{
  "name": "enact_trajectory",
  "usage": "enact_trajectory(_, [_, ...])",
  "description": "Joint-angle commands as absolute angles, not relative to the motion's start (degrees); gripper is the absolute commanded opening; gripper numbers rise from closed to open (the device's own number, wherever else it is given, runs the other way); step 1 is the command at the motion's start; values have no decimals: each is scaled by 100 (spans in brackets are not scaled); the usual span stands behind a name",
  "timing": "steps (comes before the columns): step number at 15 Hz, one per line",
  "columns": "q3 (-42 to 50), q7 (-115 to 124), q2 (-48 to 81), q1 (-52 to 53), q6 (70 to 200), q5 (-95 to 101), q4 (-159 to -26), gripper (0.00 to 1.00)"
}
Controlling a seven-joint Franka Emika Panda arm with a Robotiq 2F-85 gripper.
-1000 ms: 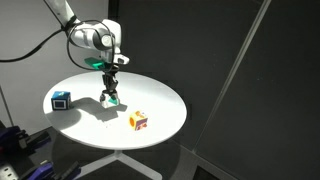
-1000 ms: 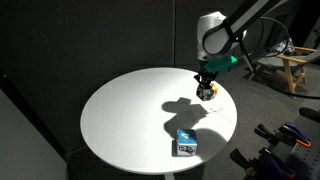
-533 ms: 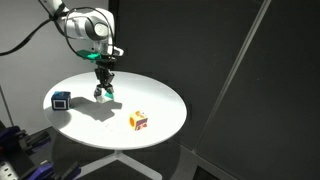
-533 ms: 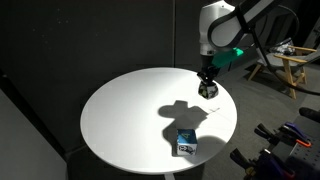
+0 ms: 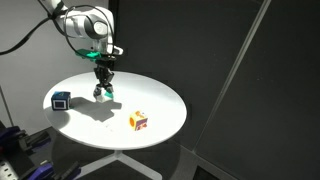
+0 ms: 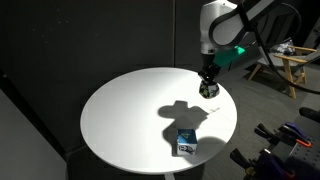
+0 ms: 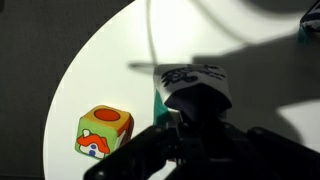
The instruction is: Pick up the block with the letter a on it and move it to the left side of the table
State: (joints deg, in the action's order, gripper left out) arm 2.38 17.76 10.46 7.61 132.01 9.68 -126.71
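Between fingertips of the claw [image 5: 103, 89], block with the letter a [image 5: 103, 94] gripped, over the white table [image 5: 165, 100]

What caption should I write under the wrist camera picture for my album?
The end effector holds the block over the white table, a yellow cube beside it.

1. In an exterior view, a round white surface [image 5: 165, 100] stands before a dark backdrop [image 5: 250, 80].
2. A small yellow, red and orange cube [image 5: 138, 121] rests on it near the front edge.
3. Behind that cube and toward picture-left, well apart from it, the white robot arm [image 5: 85, 25] points its claw [image 5: 102, 92] straight down, fingers closed around a small green-and-white block [image 5: 103, 95]. The block is lifted clear of the surface.
4. Farther picture-left of the yellow, red and orange cube, near the rim, sits a blue-edged cube [image 5: 62, 100].
5. The arm's grey shadow [image 5: 92, 112] lies between them.
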Motion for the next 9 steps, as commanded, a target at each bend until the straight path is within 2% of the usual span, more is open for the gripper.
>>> enact_trajectory(1, [134, 1787, 1045, 658, 13180, 989, -12661, 18])
enact_trajectory(4, [134, 1786, 1045, 658, 13180, 989, -12662, 18])
enact_trajectory(5, [121, 1716, 1012, 660, 13250, 1003, -12700, 5])
enact_trajectory(9, [10, 1407, 927, 688, 13520, 1101, -12779, 5])
